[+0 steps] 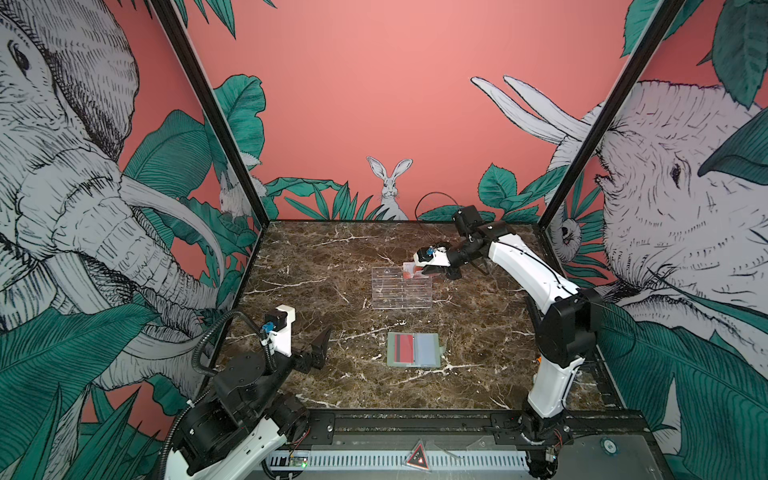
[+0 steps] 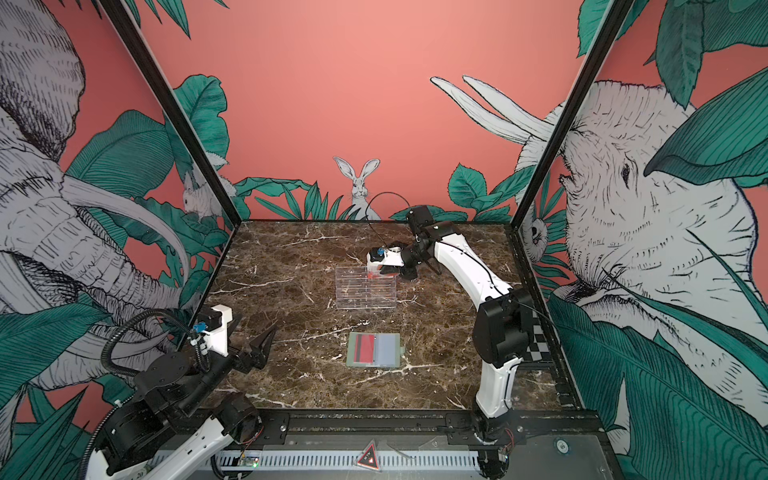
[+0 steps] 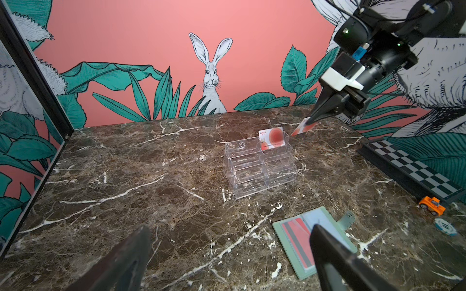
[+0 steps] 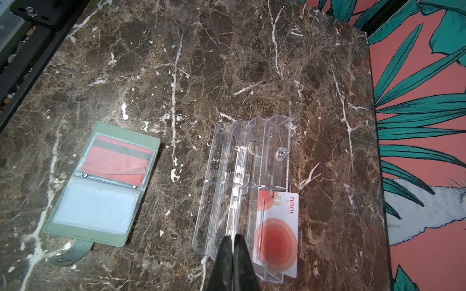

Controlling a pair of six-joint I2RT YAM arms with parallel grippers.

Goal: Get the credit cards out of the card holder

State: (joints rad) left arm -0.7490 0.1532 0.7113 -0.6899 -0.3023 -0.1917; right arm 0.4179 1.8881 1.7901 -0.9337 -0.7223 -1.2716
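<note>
In both top views the sage-green card holder (image 1: pixel 426 348) lies open and flat near the front of the marble table (image 1: pixel 316 257), with a red striped credit card (image 1: pixel 404 347) in one sleeve. Beyond it stands a clear acrylic tiered stand (image 1: pixel 395 291). The right gripper (image 1: pixel 422 272) hangs at the stand's far right corner, and the left gripper (image 1: pixel 322 349) hovers spread wide, well apart from the holder. The left wrist view shows the right gripper pinched tight on a white-and-orange credit card (image 3: pixel 301 128), tilted, just beside a second credit card (image 3: pixel 272 137) standing in the stand's top tier. In the right wrist view its fingers (image 4: pixel 225 254) press together above the stand, and the holder lies apart from the stand with its snap tab flat.
</note>
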